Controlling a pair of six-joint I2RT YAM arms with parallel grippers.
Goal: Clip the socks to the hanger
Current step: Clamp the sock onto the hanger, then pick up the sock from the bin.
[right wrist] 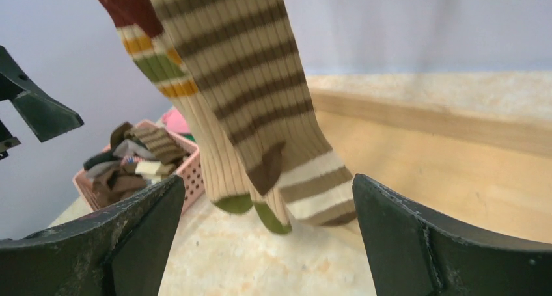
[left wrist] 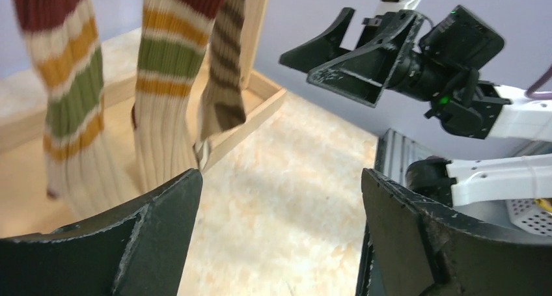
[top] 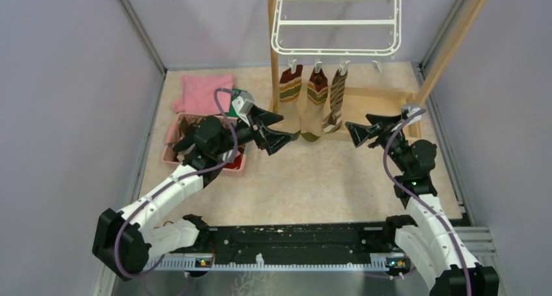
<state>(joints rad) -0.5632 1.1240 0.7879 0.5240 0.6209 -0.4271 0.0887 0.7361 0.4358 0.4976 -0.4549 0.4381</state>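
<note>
Left gripper is seen with its jaws spread wide and nothing held, left of centre in the top view, just beside the lower ends of the hanging socks. Right gripper is likewise spread wide and empty, right of centre, turned toward the left one, with the sock toes between the two. Three socks are clipped in a row under the near edge of the hanger at top centre: a banded sock in red, green and tan on the left, a second banded sock in the middle, and a brown-and-cream striped sock on the right. A fourth clip is seen to the right of them. More loose socks are heaped in a pink basket at mid left, partly covered by the left arm. A pink cloth is laid behind the basket. A wooden post is seen just left of the hanger.
</note>
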